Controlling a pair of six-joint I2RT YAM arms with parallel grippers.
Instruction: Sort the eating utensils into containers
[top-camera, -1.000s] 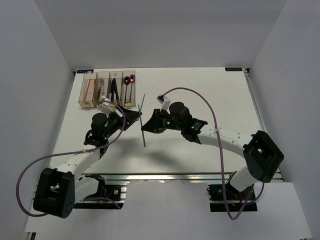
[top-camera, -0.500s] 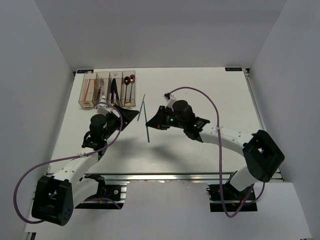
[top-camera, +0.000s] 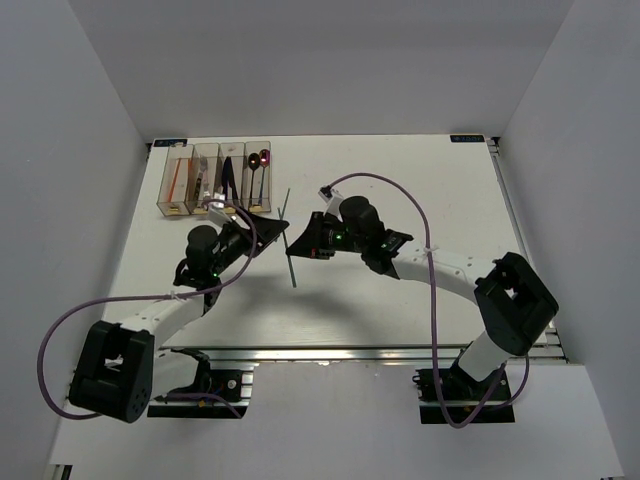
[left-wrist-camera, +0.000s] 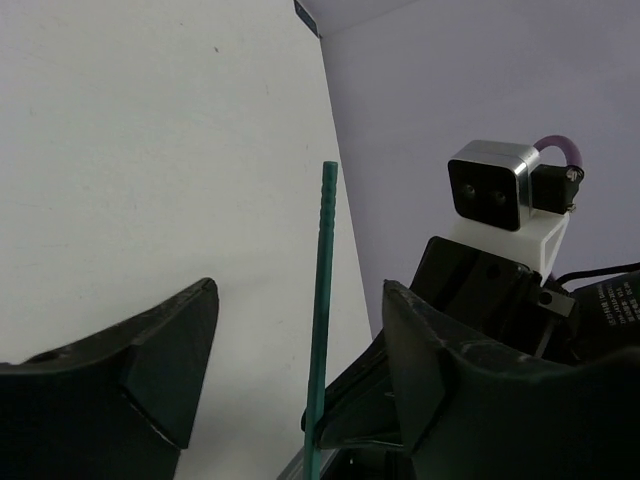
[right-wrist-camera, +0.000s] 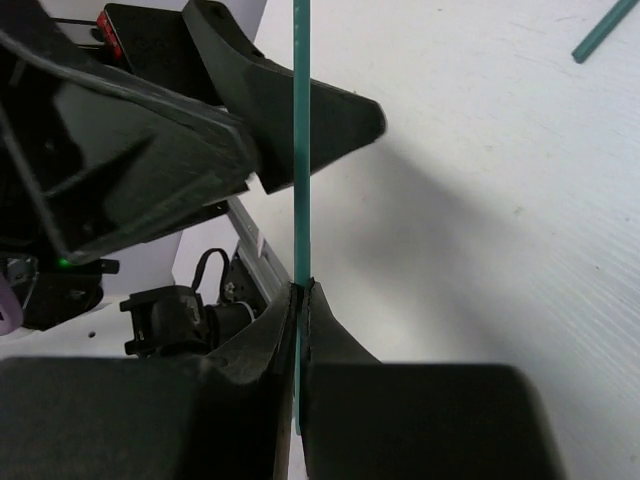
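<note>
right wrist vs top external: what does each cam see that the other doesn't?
Right wrist only: a close look at the right gripper with its jaws shut on the green chopstick, plus the end of a second green stick lying on the table.
Top external only: the row of four clear containers at the far left, with utensils standing in them.
Both: the held chopstick, and the left gripper right beside it with its jaws open.
</note>
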